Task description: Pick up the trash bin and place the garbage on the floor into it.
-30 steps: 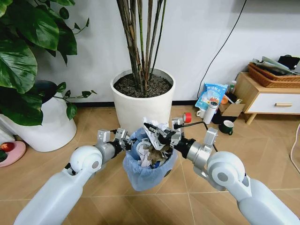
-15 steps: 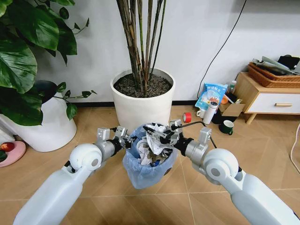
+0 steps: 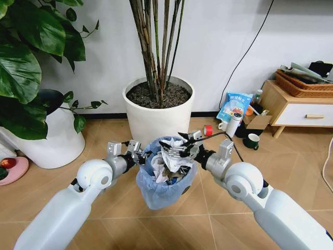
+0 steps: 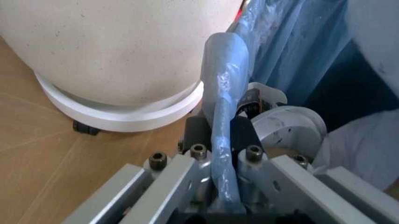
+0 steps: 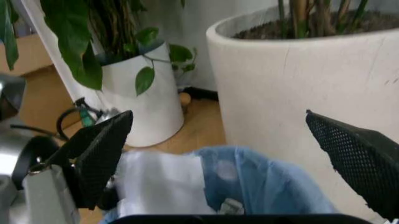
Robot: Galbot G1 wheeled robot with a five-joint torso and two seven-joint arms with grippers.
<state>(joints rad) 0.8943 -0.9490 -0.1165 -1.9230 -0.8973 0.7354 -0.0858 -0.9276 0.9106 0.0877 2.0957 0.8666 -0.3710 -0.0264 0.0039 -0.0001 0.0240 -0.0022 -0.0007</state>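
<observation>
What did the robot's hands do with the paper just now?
The right gripper lowered the crumpled white paper into the trash bin, then opened and let it go. The left gripper kept gripping the bin's rim, holding it off the floor. The plant pots stayed put.

Wall: plain white wall point(image 3: 223, 31) running behind everything, black cable point(image 3: 248, 44) hanging down it
Floor: tan wood-look tile floor point(image 3: 208, 219) lying under soft even light
Plants: big white pot point(image 3: 156, 112) with bamboo-like stalks sitting centre, leafy plant point(image 3: 31, 57) in a second white pot standing far left
Furniture: low wooden cabinet point(image 3: 294, 107) with white drawer sitting right, carrying a woven tray point(image 3: 304, 83)
</observation>
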